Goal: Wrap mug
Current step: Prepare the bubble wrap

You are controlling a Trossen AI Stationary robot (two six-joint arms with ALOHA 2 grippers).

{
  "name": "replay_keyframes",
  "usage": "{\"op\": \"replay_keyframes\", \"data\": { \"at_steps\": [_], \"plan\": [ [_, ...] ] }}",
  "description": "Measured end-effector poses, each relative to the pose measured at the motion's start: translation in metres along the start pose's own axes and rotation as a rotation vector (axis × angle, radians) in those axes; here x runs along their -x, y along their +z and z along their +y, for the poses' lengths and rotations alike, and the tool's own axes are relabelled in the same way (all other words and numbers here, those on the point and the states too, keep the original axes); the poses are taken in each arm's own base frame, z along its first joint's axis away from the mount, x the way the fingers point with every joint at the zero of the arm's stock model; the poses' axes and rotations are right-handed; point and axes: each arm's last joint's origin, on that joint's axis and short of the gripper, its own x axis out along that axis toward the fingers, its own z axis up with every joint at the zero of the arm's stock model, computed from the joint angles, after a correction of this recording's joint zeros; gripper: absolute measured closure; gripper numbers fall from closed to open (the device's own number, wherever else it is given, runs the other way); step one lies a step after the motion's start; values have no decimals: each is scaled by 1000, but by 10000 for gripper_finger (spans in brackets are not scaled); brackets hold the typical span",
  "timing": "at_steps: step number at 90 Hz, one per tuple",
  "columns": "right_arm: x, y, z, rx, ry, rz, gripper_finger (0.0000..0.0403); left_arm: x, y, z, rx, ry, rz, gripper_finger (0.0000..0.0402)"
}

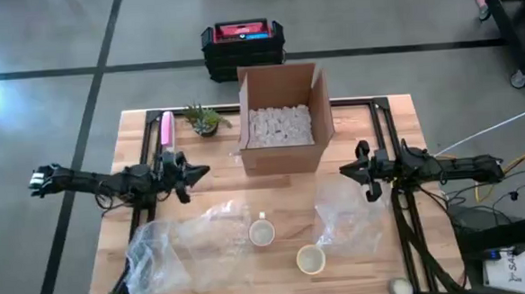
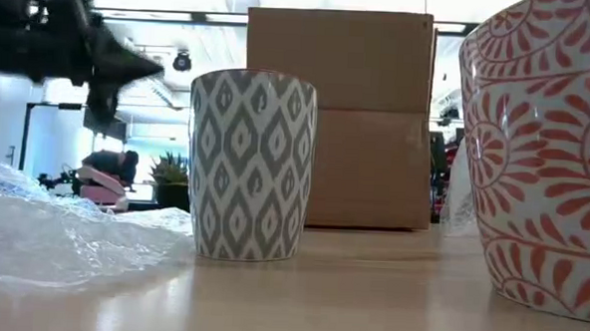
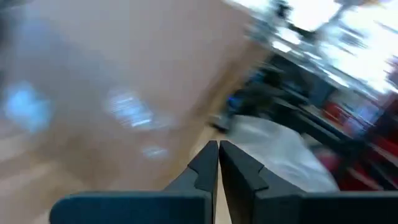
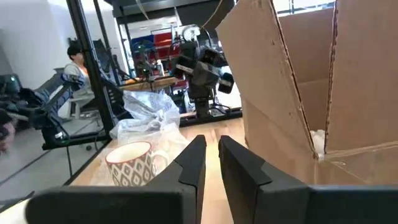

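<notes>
- Wooden counter (image 1: 144,126) seen whole only from overhead, both arms stretched in from the sides.
- Open cardboard box (image 1: 280,119) at the counter's far middle, white filling inside visible from above; from the low view just a plain brown wall (image 2: 337,117) behind the mug.
- Clear plastic sheet (image 1: 178,246) spread over the near left of the counter, a second crumpled plastic piece (image 1: 347,216) near right.
- Left claw (image 1: 195,175) held above the counter left of the box, fingers (image 3: 205,163) pressed together, gripping nothing, per its blurred wrist view.
- Right claw (image 1: 354,171) just right of the box, fingers (image 4: 194,163) nearly together, empty.
- Grey-patterned mug (image 1: 262,232) upright at the plastic sheet's right edge, handle visible in the right wrist view (image 4: 132,163), hidden in the low view (image 2: 251,164).
- Red-patterned cup (image 1: 310,259) nearer the front edge, looming large at the low view's right (image 2: 545,156).
- Small potted plant (image 1: 205,119) left of the box, pink object (image 1: 166,127) beside it.
</notes>
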Motion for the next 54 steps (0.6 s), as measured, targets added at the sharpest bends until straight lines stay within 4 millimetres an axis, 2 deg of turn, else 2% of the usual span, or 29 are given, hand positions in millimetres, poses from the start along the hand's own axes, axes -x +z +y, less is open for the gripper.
{"op": "replay_keyframes", "data": {
  "at_steps": [7,25,35,42,54],
  "plan": [
    [0,1,0,6,-1,-10,371,-5,16,-12,-43,13,117,401],
    [1,13,2,-26,5,-141,371,-16,35,-32,-126,248,684,401],
    [2,20,3,-42,12,-211,371,-23,32,-40,-167,318,903,401],
    [2,21,3,-42,15,-227,371,-33,27,-49,-129,248,986,401],
    [2,21,3,-42,15,-224,371,-50,7,-54,-14,141,1079,401]
  ]
}}
